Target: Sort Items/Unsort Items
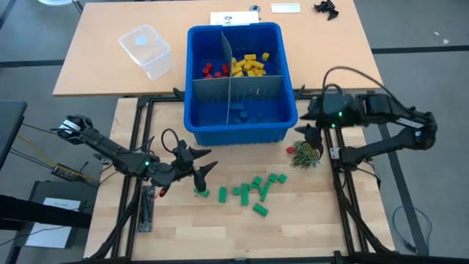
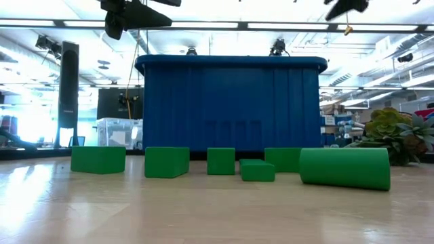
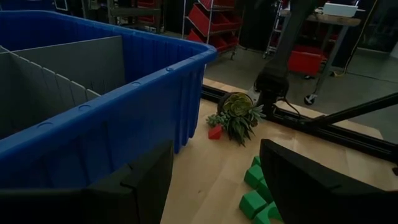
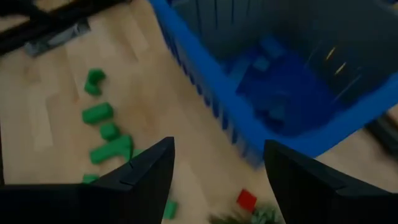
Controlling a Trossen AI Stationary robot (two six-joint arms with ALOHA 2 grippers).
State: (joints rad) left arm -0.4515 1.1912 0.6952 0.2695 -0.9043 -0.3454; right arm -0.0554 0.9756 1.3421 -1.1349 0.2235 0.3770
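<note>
The left gripper (image 1: 207, 168) hangs with fingers spread well above the green blocks (image 1: 253, 192), which lie scattered past its tips; the blue bin (image 1: 242, 132) stands beyond it, holding red blocks (image 1: 213, 70) and yellow blocks (image 1: 250, 64); the right gripper (image 1: 306, 133) hovers over a small plant (image 1: 306, 153).

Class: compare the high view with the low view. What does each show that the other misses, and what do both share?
Only the high view shows inside the large blue plastic bin: small red toy blocks, small yellow toy blocks, grey divider sheets, plus both arms with open fingers, the left gripper and the right gripper.

Only the low view shows the room's ceiling lights.

Both show the bin, the small green toy blocks on the wooden table, and the small artificial plant.
</note>
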